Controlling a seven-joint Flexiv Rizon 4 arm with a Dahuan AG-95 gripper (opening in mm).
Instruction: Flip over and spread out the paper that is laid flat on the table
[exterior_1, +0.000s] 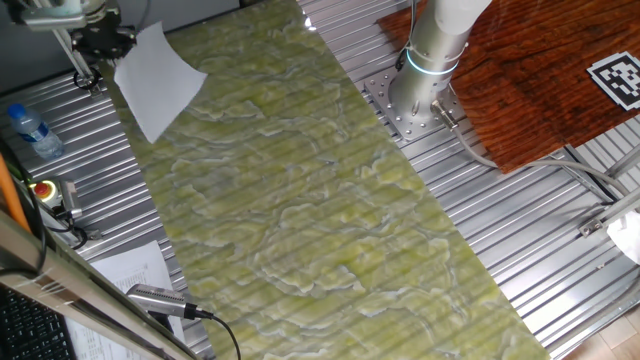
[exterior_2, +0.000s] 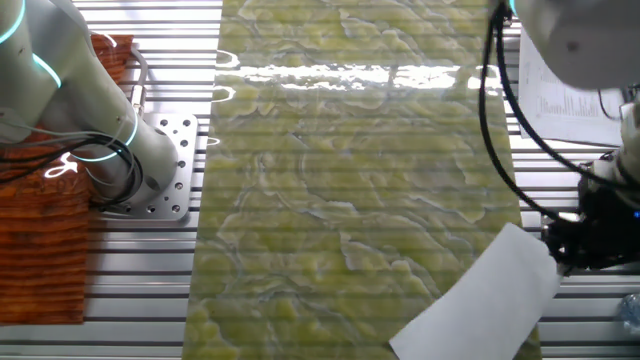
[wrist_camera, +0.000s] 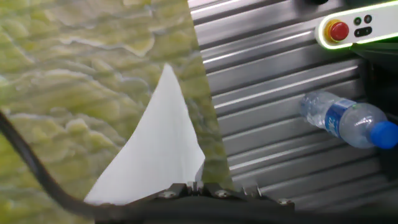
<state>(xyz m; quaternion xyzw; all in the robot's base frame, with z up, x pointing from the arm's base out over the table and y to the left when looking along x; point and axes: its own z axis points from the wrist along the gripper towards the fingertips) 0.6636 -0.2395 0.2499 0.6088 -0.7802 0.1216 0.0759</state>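
Note:
The plain white paper (exterior_1: 155, 80) is held up by one edge at the far end of the green-yellow marbled table (exterior_1: 300, 200), near its side edge. It hangs tilted above the table and does not lie flat. My gripper (exterior_1: 97, 45) is shut on that edge. In the other fixed view the paper (exterior_2: 480, 300) slants down from the gripper (exterior_2: 565, 250) at the lower right. In the hand view the paper (wrist_camera: 155, 143) spreads away from the closed fingertips (wrist_camera: 194, 185) and tapers to a corner over the table (wrist_camera: 74, 74).
A water bottle (wrist_camera: 348, 121) lies on the ribbed metal beside the table, with a red-button control (wrist_camera: 348, 28) in front of it. A printed sheet (exterior_1: 135, 268) and a handheld device (exterior_1: 160, 298) lie at the near left. The arm's base (exterior_1: 425, 85) and a wood panel (exterior_1: 530, 70) stand on the right.

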